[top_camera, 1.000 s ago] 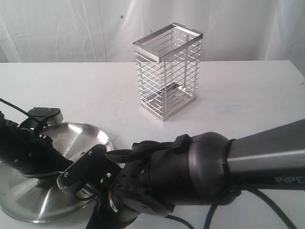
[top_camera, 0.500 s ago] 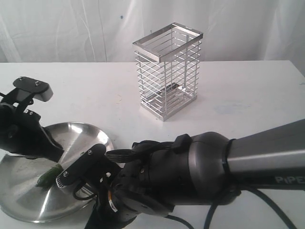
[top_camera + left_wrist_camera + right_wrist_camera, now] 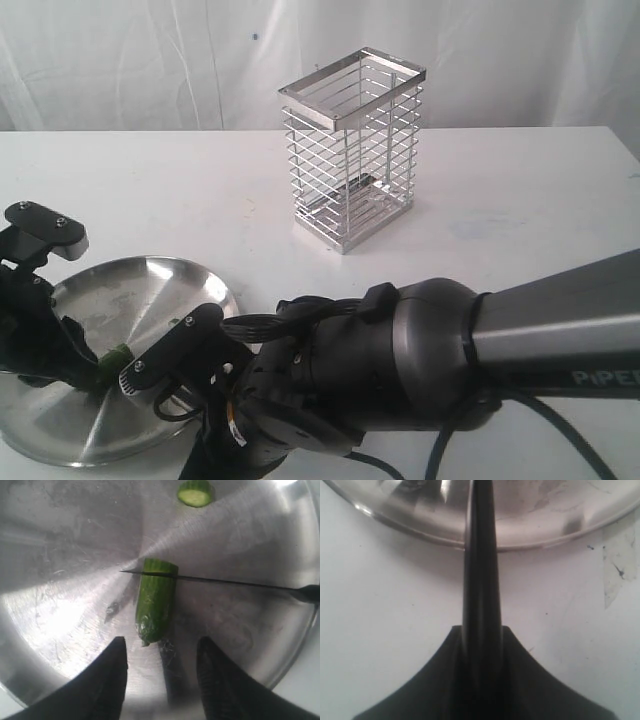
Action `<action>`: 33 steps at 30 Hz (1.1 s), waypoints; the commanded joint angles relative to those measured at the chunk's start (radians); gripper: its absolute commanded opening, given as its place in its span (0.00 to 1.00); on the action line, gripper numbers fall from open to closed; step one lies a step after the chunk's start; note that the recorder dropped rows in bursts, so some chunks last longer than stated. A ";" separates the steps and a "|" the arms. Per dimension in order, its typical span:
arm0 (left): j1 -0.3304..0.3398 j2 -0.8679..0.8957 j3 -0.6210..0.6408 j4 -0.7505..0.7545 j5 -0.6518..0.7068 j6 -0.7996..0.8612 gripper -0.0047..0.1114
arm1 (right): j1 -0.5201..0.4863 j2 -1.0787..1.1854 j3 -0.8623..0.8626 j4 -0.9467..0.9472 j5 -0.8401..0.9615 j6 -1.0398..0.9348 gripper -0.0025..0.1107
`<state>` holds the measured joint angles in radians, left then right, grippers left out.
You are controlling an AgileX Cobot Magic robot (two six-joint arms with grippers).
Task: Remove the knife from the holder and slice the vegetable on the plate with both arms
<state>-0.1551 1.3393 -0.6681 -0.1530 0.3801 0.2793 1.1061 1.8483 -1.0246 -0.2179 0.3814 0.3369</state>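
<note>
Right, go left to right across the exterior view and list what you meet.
left gripper → vegetable → holder → grey arm link marked PiPER. The plate is left out: it spreads under the first two.

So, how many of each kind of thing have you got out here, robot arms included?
Robot arms: 2
Metal plate: 1
Wire holder: 1
Knife: 1
Cucumber pieces: 2
Total: 7

The right arm hides the knife and part of the plate from the exterior view.
</note>
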 commanded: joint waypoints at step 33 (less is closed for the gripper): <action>-0.007 0.201 0.026 -0.085 -0.182 0.006 0.38 | -0.001 -0.001 -0.003 0.007 0.126 0.007 0.02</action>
<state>-0.1572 1.5381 -0.6500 -0.2263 0.1972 0.2879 1.1061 1.8483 -1.0246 -0.2159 0.4780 0.3369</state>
